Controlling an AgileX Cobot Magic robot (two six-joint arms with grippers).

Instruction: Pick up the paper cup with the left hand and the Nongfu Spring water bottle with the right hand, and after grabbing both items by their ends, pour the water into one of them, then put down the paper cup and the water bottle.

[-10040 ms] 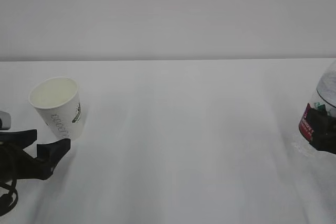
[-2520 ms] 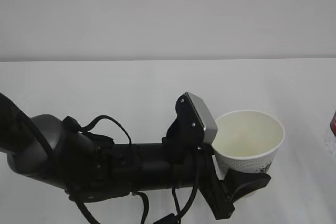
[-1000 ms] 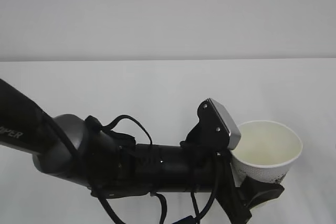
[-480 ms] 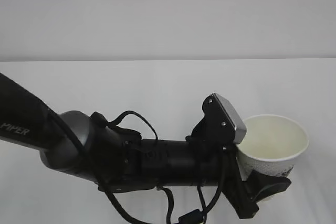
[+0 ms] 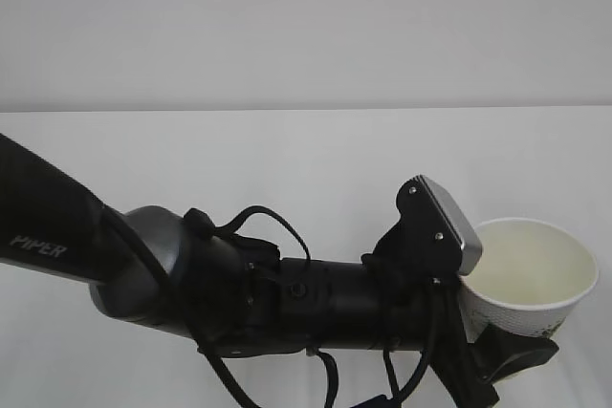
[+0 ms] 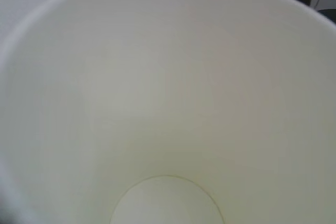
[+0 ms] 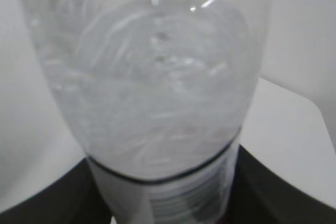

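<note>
1. the left arm [image 5: 239,293], black and marked "piper", crosses the front of the exterior view from left to right and hides most of the near desk [image 5: 287,160]; black cables loop over its wrist.
2. a grey camera block [image 5: 442,226] sits on top of the wrist and overlaps the near left edge of the paper cup [image 5: 531,279].
3. left gripper [image 5: 497,365]: fingers clamped on the lower part of the paper cup; one black finger [image 5: 521,358] shows below the cup wall.
4. the paper cup sits at the lower right of the exterior view, off the desk, mouth up and tipped slightly toward the camera. it is white outside with small green print near the base, cream inside.
5. the left wrist view looks straight into the cup [image 6: 168,103]; the inside looks dry and no liquid shows at the round bottom.
6. right gripper: jaws closed around the nongfu spring water bottle [image 7: 152,77], dark fingers on both sides of its lower part. the bottle is clear and ribbed and holds water [image 7: 157,103].
7. a plain white wall [image 5: 306,26] stands behind the desk.
</note>
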